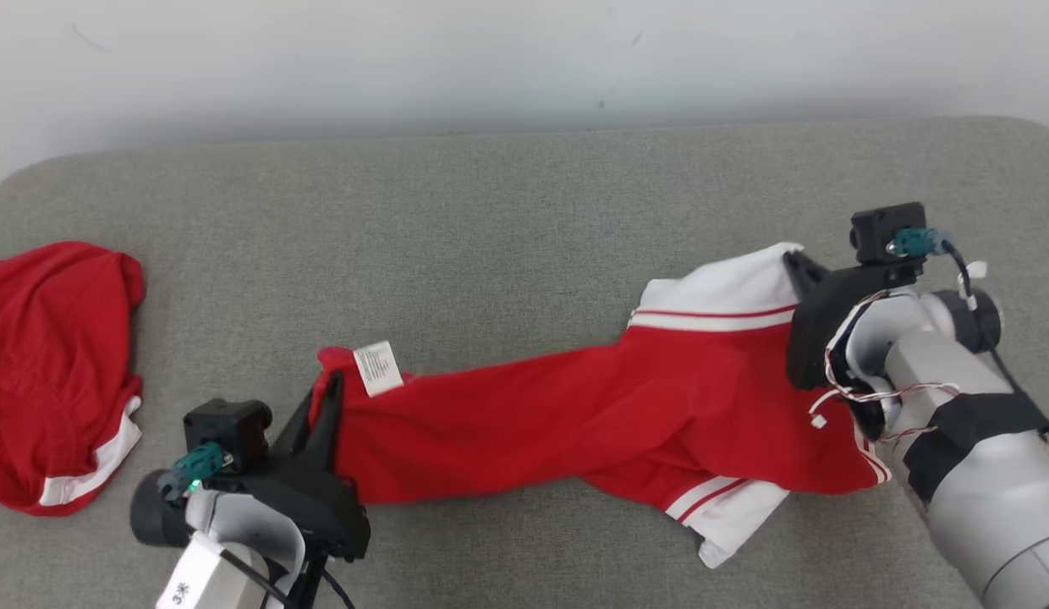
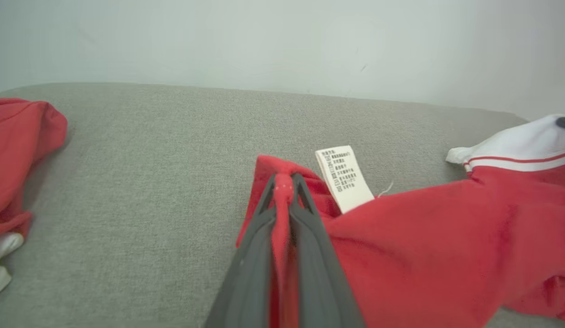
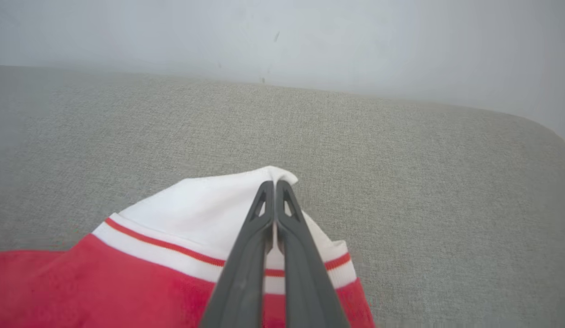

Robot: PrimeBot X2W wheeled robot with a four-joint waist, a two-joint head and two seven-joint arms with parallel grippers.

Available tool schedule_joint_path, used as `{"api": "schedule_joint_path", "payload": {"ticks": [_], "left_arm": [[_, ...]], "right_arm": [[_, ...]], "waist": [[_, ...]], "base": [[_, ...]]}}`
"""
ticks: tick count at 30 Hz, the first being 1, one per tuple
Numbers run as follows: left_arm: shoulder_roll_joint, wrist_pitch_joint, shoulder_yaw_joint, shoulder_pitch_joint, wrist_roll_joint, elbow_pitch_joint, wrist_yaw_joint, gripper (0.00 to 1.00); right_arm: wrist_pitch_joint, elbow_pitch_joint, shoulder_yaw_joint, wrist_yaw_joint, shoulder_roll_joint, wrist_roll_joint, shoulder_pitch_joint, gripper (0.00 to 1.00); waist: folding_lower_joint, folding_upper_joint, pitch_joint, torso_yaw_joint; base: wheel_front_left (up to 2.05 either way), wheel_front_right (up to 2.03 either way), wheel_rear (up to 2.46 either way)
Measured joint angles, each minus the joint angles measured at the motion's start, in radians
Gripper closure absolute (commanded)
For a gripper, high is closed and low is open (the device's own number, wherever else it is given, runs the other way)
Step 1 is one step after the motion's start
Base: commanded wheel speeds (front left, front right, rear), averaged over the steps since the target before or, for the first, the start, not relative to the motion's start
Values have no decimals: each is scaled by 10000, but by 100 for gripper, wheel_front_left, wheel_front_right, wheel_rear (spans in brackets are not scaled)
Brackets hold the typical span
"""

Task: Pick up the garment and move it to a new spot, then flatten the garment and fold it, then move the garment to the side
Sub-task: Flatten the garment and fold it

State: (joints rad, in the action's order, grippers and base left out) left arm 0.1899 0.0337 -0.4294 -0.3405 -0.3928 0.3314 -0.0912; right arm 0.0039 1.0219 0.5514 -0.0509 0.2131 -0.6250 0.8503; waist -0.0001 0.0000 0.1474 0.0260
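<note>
Head view: left claw (image 1: 331,387) and right claw (image 1: 797,260) pinch the garment (image 1: 575,414).

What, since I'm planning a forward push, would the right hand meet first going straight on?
Beyond the white hem it grips, the right hand faces bare grey cushion, then the wall. It probably meets the cushion first, though the tilt is hard to judge.

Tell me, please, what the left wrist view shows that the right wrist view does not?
Left wrist view: the left gripper shut on the red garment's edge, a white care label beside it, and a second red garment apart at the left. Right wrist view: the right gripper shut on the garment's white band, close up. Shared: the red garment, its white band, the grey fabric surface, the pale wall.
</note>
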Motion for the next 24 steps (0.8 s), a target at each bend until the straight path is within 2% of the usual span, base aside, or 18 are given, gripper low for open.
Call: {"api": "schedule_joint_path", "payload": {"ticks": [3, 5, 8, 10, 14, 18, 21, 24], "left_arm": [[-29, -249, -4, 26, -320, 188, 420, 100], [-27, -552, 127, -118, -905, 477, 838, 100], [-263, -1277, 679, -758, -2372, 1032, 1649, 100], [-520, -1747, 1329, -1545, -3486, 1365, 1977, 100], [-268, -2125, 2316, -4315, -3917, 1567, 1804, 100], [-282, -1708, 2882, -6861, -3939, 1298, 1837, 100], [-481, -1386, 3028, -7313, -4284, 1409, 1983, 100], [-334, -1388, 2483, -6429, -4161, 1716, 2077, 100]], "right_arm": [[163, 268, -132, -198, -178, -401, -58, 100], [523, 424, -247, -316, -303, -671, -31, 100], [1239, 525, -211, -474, -497, -773, 417, 100], [1572, 554, -251, -474, -516, -911, 1287, 100], [1162, 58, -715, -401, -117, -767, 4149, 100], [29, -529, -1007, -290, 272, -527, 6140, 100], [-853, -568, -1101, -420, 343, -506, 6162, 100], [-1492, -575, -815, -648, 153, -479, 5172, 100]], "waist": [[0, 0, 18, -76], [0, 1, 69, -129], [1, 1, 230, -233], [1, 1, 381, -321], [2, 1, 770, -523], [1, 0, 1204, -735], [3, 1, 1429, -883], [3, 2, 1445, -1012]], "base": [[0, 0, 0], [0, 0, 0], [0, 0, 0], [0, 0, 0], [0, 0, 0], [0, 0, 0], [0, 0, 0], [0, 0, 0]]}}
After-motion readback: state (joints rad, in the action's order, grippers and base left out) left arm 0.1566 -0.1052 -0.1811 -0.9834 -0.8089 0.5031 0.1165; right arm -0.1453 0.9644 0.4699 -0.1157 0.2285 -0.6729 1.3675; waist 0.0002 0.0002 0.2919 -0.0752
